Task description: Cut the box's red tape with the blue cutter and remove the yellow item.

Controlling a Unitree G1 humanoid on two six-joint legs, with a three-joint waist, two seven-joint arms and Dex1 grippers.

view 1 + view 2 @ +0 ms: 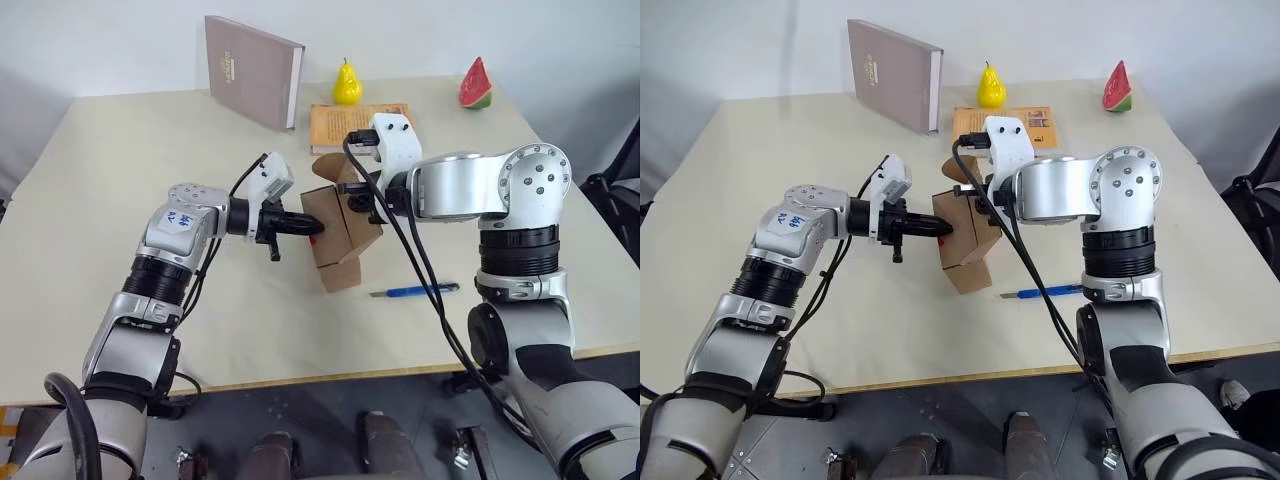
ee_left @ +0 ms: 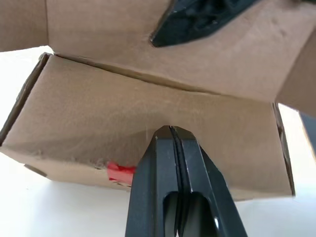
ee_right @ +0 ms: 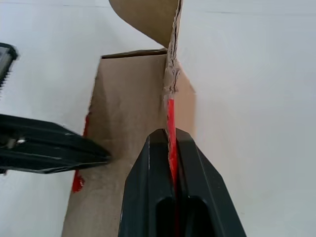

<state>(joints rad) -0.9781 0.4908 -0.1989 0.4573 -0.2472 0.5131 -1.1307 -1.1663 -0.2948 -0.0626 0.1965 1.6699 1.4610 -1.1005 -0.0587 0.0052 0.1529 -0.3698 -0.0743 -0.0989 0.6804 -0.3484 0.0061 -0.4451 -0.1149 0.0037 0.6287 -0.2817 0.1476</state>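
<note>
Right gripper (image 3: 170, 136) first: its two black fingers are pinched tight on the edge of a cardboard flap, a strip of red tape (image 3: 170, 116) running right down between them, so this hand is holding the box (image 1: 340, 235) up off the table (image 1: 120, 150), tilted, just right of centre in the head view. The left gripper (image 2: 170, 131) comes in from the left of the frame with its fingers pressed fully together, nothing between them, the tips right up against the box's brown side wall; whether they push on it or only touch, I can't say. A torn scrap of red tape shows low on that wall in the left wrist view, beside the closed fingers. Moving outward: the blue cutter (image 1: 415, 291) lies flat on the table to the lower right of the box, well apart from both hands. So by the look of it the cutting is done, with the tape split, the flaps standing open and the tool put down. What remains is the second half: the yellow item isn't visible anywhere, and the box's inside can't be made out, so I judge it still has to come out. Further back, at the top of the frame, stand a grey-brown book (image 1: 252, 70), a yellow pear (image 1: 347, 84), an orange book (image 1: 345, 122) and a watermelon slice (image 1: 476, 85).
</note>
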